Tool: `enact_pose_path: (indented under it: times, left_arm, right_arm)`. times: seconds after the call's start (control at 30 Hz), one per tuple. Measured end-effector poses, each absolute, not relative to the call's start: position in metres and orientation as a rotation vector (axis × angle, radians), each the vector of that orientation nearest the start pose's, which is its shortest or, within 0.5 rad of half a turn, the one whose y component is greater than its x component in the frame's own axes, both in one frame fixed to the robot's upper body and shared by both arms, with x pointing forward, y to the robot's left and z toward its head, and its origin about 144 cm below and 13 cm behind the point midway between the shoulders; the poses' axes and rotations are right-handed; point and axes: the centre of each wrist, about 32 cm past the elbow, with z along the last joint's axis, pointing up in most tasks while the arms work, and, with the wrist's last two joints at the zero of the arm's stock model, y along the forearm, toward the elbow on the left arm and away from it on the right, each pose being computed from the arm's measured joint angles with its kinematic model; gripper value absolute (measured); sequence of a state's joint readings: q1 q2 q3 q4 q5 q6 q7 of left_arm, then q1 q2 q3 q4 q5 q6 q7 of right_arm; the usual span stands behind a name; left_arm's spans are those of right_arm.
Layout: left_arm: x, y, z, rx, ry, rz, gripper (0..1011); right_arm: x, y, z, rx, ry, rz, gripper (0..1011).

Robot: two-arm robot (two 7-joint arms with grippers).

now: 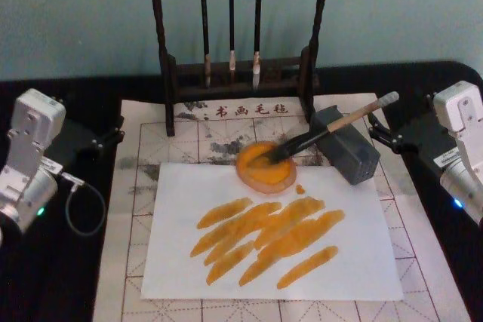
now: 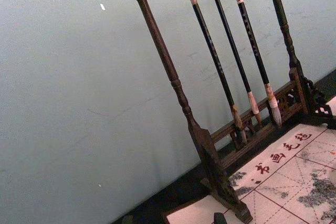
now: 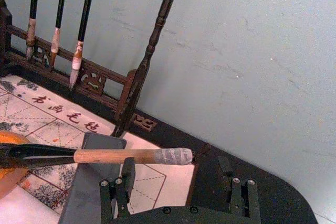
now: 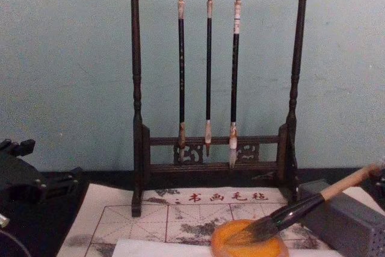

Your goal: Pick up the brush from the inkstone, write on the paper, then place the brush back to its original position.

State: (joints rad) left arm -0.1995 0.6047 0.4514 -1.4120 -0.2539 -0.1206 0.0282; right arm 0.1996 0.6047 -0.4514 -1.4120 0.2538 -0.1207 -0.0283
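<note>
While the right gripper [image 3: 178, 184] hangs off to the right of the dish [image 1: 260, 179], its jaws stand wide apart with nothing between them. They point in toward the dish, close to the taped white end of the brush [image 1: 330, 129] but clear of it.

The brush lies slanted. Its dark bristles rest in the dish, its glossy black part and tan handle lean over the top of a grey block [image 1: 351, 152] just right of the dish, and the white end sticks out past the block on the side away from the dish.

The near rim of the dish overlaps the far edge of the paper [image 1: 355, 254]. The sheet spreads out on the robot's side of the dish and bears a band of orange strokes [image 1: 264, 235].

Dish, block and paper all lie on a cream mat [image 1: 143, 148] with red grid lines on the dark counter [image 1: 45, 284].

Behind the dish stands a dark wooden rack [image 1: 167, 73] with three thin brushes [image 1: 231, 20] hanging from it.

Well to the left of the dish, off the mat's edge, the left gripper [image 1: 113, 132] sits idle. Its jaws stand wide apart.
</note>
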Motion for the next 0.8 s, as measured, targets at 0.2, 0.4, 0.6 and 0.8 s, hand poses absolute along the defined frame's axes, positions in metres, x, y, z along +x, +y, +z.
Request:
enact_pose_path:
  times: [0.2, 0.4, 0.6, 0.8]
  left_arm:
    - [0.4886, 0.3097, 1.1398, 0.304, -0.285, 1.248, 1001]
    - [0.4886, 0.3097, 1.1398, 0.304, -0.285, 1.248, 1001]
    - [0.4886, 0.3097, 1.1398, 0.304, -0.285, 1.248, 1001]
    - [0.4886, 0.3097, 1.1398, 0.305, -0.285, 1.248, 1001]
  right_arm:
    - [0.4886, -0.3097, 1.1398, -0.304, -0.285, -1.248, 1002]
    - [0.4886, -0.3097, 1.1398, -0.304, -0.285, -1.248, 1002]
    - [0.4886, -0.3096, 1.1398, -0.304, -0.285, -1.248, 1002]
    - [0.4886, -0.3096, 1.1398, -0.304, -0.285, -1.248, 1002]
